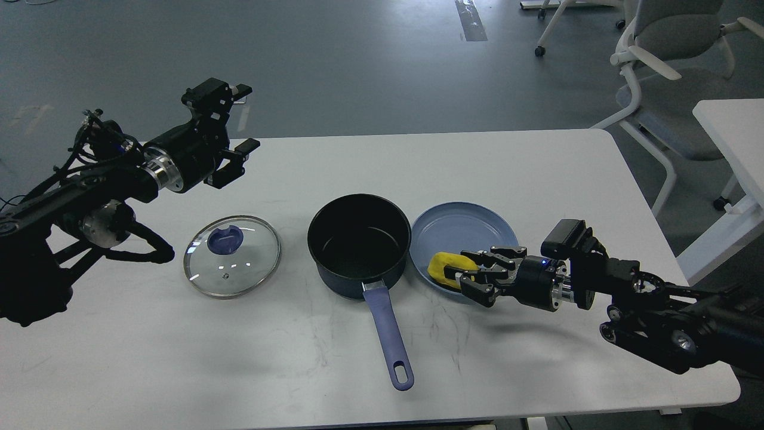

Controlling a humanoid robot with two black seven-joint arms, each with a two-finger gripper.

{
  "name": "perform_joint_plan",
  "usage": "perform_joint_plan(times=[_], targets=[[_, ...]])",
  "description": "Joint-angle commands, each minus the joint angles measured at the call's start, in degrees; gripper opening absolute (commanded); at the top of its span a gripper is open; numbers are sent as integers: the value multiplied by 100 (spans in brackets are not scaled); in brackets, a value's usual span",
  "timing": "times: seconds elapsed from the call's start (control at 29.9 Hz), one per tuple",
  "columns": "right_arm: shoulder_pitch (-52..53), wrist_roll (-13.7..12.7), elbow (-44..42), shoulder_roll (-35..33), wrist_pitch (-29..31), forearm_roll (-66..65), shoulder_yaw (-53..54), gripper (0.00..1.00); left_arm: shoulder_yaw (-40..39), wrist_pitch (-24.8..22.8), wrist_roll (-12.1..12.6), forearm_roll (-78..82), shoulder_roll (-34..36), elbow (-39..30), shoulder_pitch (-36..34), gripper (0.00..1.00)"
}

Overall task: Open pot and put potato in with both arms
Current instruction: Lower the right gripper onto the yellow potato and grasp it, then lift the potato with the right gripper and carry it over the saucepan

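Note:
The dark pot stands open and empty mid-table, its blue handle pointing toward me. Its glass lid with a blue knob lies flat on the table to the pot's left. The yellow potato lies on the blue plate right of the pot. My right gripper is low over the plate's near edge, partly closed, with its fingers on either side of the potato's right end. My left gripper is open and empty, raised above the table's far left, behind the lid.
The white table ends close behind my left gripper. An office chair and a second white table stand to the far right, off the table.

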Motion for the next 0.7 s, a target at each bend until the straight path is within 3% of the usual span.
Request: perform_joint_plan(times=[0.0, 0.2, 0.4, 0.6, 0.67], targets=[[51, 0, 38, -37, -21, 73, 59, 42, 6, 0, 0, 1, -42, 0, 9, 98], [113, 0, 205, -221, -66, 196, 288, 38, 6, 0, 0, 9, -77, 9, 9, 98], [534, 0, 934, -652, 5, 495, 350, 38, 15, 0, 0, 9, -77, 0, 9, 98], [1255, 0, 926, -530, 391, 916, 323, 38, -3, 0, 9, -17, -86, 9, -44, 98], [1431, 0, 803, -153, 540, 1049, 306, 38, -11, 0, 9, -26, -86, 0, -61, 98]])
